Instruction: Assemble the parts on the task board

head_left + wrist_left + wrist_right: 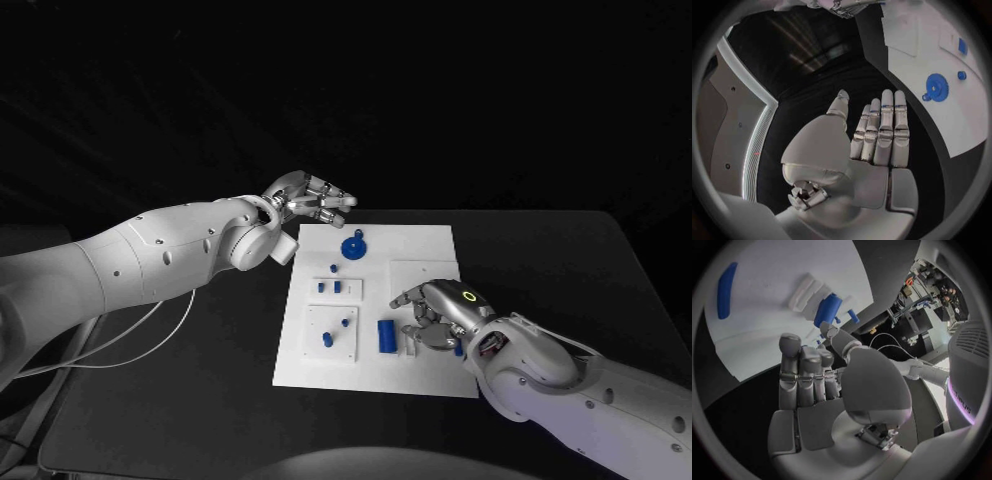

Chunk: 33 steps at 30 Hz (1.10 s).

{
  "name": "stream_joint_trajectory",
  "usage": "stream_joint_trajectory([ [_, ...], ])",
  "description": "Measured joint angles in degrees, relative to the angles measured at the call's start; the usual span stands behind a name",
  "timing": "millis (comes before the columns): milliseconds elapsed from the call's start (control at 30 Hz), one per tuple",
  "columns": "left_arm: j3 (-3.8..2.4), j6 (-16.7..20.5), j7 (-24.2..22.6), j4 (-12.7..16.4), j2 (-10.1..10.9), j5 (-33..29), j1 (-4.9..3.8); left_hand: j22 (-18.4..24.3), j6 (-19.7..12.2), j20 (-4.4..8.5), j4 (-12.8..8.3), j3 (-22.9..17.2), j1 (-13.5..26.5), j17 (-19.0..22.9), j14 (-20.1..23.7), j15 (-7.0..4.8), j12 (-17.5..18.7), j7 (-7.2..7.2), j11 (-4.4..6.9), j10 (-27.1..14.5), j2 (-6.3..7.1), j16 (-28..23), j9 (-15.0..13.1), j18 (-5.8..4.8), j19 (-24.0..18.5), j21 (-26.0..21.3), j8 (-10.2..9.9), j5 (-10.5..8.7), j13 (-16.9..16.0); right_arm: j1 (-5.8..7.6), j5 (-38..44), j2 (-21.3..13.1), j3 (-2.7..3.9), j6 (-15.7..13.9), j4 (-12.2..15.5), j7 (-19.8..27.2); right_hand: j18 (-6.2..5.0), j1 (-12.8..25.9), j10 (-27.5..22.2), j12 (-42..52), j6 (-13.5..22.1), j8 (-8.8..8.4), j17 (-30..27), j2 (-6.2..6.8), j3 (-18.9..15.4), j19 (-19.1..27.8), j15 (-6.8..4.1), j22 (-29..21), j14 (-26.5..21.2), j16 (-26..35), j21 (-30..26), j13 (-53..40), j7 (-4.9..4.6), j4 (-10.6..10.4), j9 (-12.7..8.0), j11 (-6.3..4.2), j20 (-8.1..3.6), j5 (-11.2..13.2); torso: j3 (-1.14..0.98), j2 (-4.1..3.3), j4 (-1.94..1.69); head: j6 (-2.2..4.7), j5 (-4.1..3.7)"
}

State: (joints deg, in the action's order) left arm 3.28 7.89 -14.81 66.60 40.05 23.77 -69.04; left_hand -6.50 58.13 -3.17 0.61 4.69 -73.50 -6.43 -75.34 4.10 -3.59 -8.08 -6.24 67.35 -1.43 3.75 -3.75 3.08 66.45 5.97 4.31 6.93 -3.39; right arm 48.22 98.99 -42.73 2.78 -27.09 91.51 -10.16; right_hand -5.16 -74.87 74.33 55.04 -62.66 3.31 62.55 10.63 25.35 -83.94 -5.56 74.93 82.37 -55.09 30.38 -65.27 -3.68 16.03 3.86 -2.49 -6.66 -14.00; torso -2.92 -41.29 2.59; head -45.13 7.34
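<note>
Head view: the white task board (418, 375) lies in the centre of the frame on the black table (577, 260). The right hand (440, 315) sits over the board's right edge at lower centre, fingers curled downward toward a small blue part at about (457, 349); whether it has hold of anything cannot be told here. Just left of it lies the blue bar (387, 335), long axis running up and down the frame. The left hand (313, 200) hovers off the board's upper left corner, fingers loosely spread and holding nothing. The blue gear (353, 246), a flat toothed disc, is the part nearest it, just below and right. The right hand is much the nearer to the bar.

Left wrist view: the silver left hand (873, 135) is flat, fingers straight and side by side, empty. The gear (936, 87) lies beyond the fingertips toward the upper right, on the matte white board (967, 130).

Right wrist view: the right hand (817, 375) has its fingers bent together toward the thumb; a grip is not clear. Beyond the fingertips sits a blue cylinder (827, 309) beside white ribbed slots, and the smooth rounded bar (726, 290) lies at upper left.
</note>
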Motion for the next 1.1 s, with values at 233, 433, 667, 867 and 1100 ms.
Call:
stream_joint_trajectory([
  [233, 0.01, -0.1, 0.02, -0.02, 0.04, 0.0, 0.0, 0.14, 0.0, 0.0, 0.0, 0.0, 0.0, 0.0, 0.0, 0.0, 0.0, 0.0, -0.2, -0.21, 0.0, 0.0, 0.0, 0.0, 0.0, 0.0, 0.0, 0.0, 0.0, 1.27, 0.44, -0.37, -0.01, 0.41, 0.59, 3.77, 0.78, 0.25, -0.1, 1.44, -1.88, 0.0, 0.85, -0.9, -1.64, -0.07, -0.47, 0.0, 0.08, -0.38, 1.12, -1.05, 1.31, 0.02, 0.15, -0.51, -0.35, 0.06, 0.01, -0.01, -0.01, 0.03, 0.17],
  [433, 0.02, -0.24, 0.04, -0.07, 0.03, 0.0, 0.0, 0.14, 0.0, 0.0, 0.0, 0.0, 0.0, 0.0, 0.0, 0.0, 0.0, 0.0, -0.2, -0.2, 0.0, 0.0, 0.0, 0.0, 0.0, 0.0, 0.0, 0.0, 0.0, 2.66, 1.56, 0.38, -0.12, 2.38, 0.52, 6.31, 1.69, 0.22, 0.01, 2.39, -2.63, 0.0, 2.15, -1.6, -0.67, -0.2, -0.48, 0.0, 0.09, -1.65, 3.33, -0.72, 1.96, 0.11, 0.15, -0.8, -0.62, 0.49, -0.01, -0.02, -0.07, -0.09, 0.37],
  [667, 0.03, -0.39, 0.07, -0.25, -0.1, 0.01, 0.0, 0.21, 0.0, 0.0, 0.0, 0.0, 0.26, 0.01, 0.22, 0.22, 0.0, 0.0, -0.2, -0.2, -0.26, 0.0, 0.0, 0.0, 0.0, 0.0, 0.0, 0.0, 0.0, 5.12, 5.48, 1.72, -3.17, 6.74, -0.39, 7.52, 1.7, -0.11, 0.01, 2.63, -2.0, 0.0, 2.81, -1.26, 0.08, -0.2, -0.47, -0.01, 0.09, -2.03, 5.14, 0.46, 2.91, 0.06, 0.15, -0.81, -0.62, 2.17, -0.03, -0.04, -0.05, -0.17, 0.55],
  [867, 0.03, -0.52, 0.08, -0.38, -0.24, 0.01, 0.0, 0.21, 0.0, 0.0, 0.0, 0.0, 0.27, 0.01, 0.22, 0.22, 0.0, 0.0, -0.2, -0.2, -0.27, 0.0, 0.0, 0.0, 0.0, 0.0, 0.0, 0.0, 0.0, 6.82, 9.14, 2.38, -4.73, 11.27, -1.17, 7.61, 1.7, -0.75, -0.01, 2.52, -0.5, 0.0, 3.01, -1.35, 0.08, -0.2, -0.59, -0.01, 0.21, -2.32, 5.67, 1.63, 3.6, 0.06, 0.14, -0.82, -0.62, 3.56, -0.02, -0.04, -0.08, -0.38, 0.59],
  [1100, 0.04, -0.65, 0.12, -0.52, -0.37, 0.01, 0.0, 0.21, 0.0, 0.0, 0.0, 0.0, 0.27, -0.02, 0.22, 0.22, 0.0, 0.0, -0.2, -0.2, -0.27, 0.0, 0.0, 0.0, 0.0, 0.0, 0.0, 0.0, 0.0, 7.97, 12.6, 3.04, -6.11, 14.84, -1.28, 7.39, 1.69, -1.48, 0.11, 2.37, 0.84, 0.0, 3.23, -1.4, 0.08, -0.2, -0.61, -0.01, 0.24, -2.59, 6.41, 2.13, 4.37, 0.06, 0.14, -1.11, -0.61, 5.57, -0.03, -0.04, -0.08, -0.55, 0.73],
])
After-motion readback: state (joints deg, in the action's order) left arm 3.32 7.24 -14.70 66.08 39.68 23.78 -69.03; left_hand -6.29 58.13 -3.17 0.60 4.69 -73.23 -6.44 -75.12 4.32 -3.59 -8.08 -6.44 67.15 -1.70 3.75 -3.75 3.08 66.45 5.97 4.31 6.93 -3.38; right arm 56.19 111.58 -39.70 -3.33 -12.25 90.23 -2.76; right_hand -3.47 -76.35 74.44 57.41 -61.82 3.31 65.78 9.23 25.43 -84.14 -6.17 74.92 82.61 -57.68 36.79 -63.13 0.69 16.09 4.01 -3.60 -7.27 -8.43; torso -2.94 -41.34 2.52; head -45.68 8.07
